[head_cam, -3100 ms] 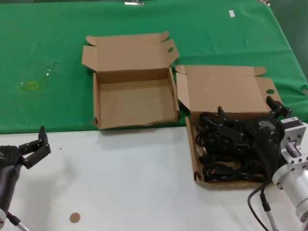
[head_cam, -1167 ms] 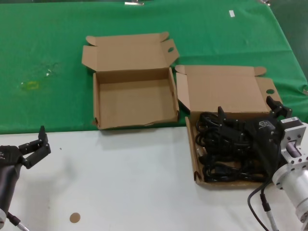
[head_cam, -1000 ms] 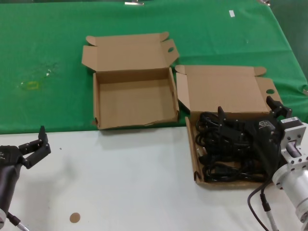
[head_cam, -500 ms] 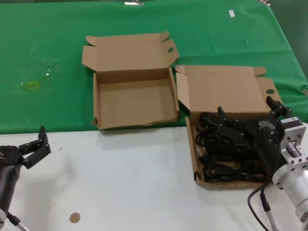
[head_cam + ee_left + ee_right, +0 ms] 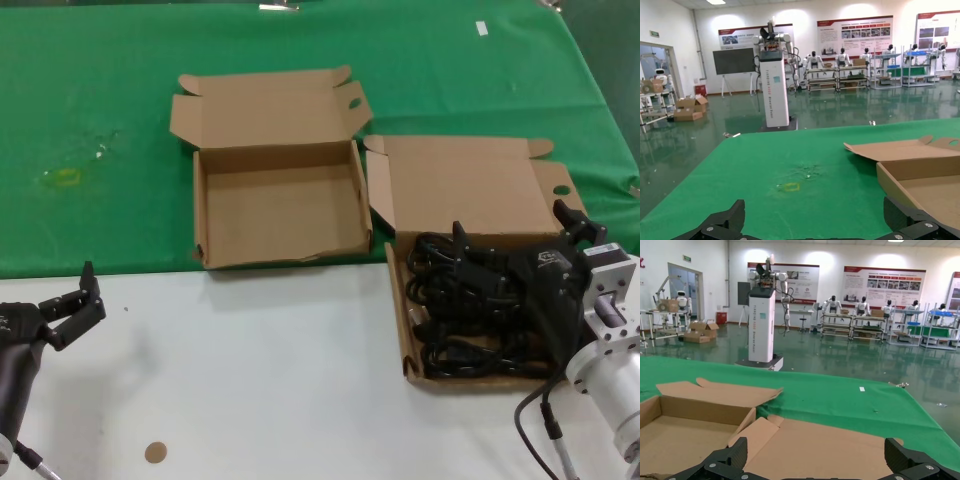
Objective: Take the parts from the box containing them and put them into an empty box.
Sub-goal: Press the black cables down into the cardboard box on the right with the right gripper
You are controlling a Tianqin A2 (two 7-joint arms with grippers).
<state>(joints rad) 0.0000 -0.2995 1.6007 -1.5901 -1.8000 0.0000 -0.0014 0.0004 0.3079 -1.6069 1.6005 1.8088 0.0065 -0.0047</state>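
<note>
Head view: the box containing them (image 5: pixel 470 190) sits toward the table's right edge, tray on the white strip, lid back on the green cloth (image 5: pixel 100 90). The parts (image 5: pixel 470 310), black coiled cables, fill its tray. An empty box (image 5: pixel 275 205) lies just beside it toward the middle, on the cloth near the green-white seam. Right gripper (image 5: pixel 515 235) hangs over the cables, fingers spread wide, nothing pinched; a small white mark on its housing, unreadable. Left gripper (image 5: pixel 75 300) is parked near the table's left front corner, fingers spread, empty. A brown round spot (image 5: pixel 154 452) lies near the front edge. Wrist views alone show the hall: a white column robot (image 5: pixel 774 75), and wall posters (image 5: pixel 882 286) with unreadable writing.
</note>
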